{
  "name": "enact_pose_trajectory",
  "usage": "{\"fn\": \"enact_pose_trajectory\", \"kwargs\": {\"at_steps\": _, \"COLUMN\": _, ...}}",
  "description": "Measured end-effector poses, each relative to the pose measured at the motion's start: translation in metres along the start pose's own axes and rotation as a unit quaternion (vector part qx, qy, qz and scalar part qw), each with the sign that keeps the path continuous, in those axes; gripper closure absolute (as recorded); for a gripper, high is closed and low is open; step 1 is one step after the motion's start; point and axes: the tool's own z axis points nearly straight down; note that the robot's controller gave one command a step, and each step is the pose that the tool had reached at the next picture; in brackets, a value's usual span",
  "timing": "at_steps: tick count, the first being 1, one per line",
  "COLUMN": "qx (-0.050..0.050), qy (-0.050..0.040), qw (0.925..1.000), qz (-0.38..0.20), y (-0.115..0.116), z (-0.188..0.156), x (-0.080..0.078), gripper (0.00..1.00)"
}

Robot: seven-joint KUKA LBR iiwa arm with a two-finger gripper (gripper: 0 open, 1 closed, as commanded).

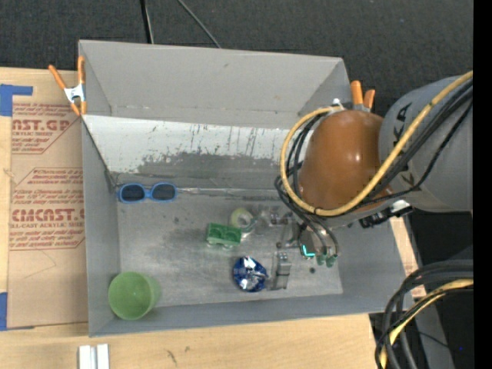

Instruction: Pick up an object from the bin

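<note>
Look first at the near left corner of the bin (100,206). There you see a green cup (132,295), standing upright with its mouth towards you, close to the near wall and well apart from everything else.

Move right along the near part of the floor and you reach a crumpled blue wrapper (248,274) with white patches on it. Just to its right is the gripper (282,274), low over the floor in the near right part of the bin. It is close beside the wrapper, and you cannot tell whether the two touch. You also cannot tell how far the gripper is open, and you see nothing that is plainly in its hold. The wrapper is the thing nearest to it and lies on the floor.

A little farther back, left of the gripper, you see a small green block (223,235) with pale markings, lying flat. Just behind it and to its right is a pale ring (243,218), like a small roll of tape, near the block.

Above the gripper the wrist carries a round orange cover (342,160) with yellow and black cables looped round it. This covers the far right part of the floor.

Farther back on the left, a pair of blue sunglasses (146,193) lies at the foot of the far wall, well apart from the gripper.
</note>
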Motion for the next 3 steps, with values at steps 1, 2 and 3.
{"fn": "enact_pose_trajectory", "kwargs": {"at_steps": 1, "qx": 0.002, "qy": -0.0077, "qw": 0.9739, "qz": -0.227, "y": -0.043, "z": -0.102, "x": -0.026, "gripper": 0.00}}
{"fn": "enact_pose_trajectory", "kwargs": {"at_steps": 2, "qx": -0.001, "qy": -0.0023, "qw": 0.9802, "qz": -0.198, "y": -0.001, "z": -0.012, "x": -0.066, "gripper": 0.00}}
{"fn": "enact_pose_trajectory", "kwargs": {"at_steps": 3, "qx": 0.000, "qy": -0.0029, "qw": 0.9971, "qz": -0.076, "y": -0.012, "z": 0.075, "x": -0.085, "gripper": 0.00}}
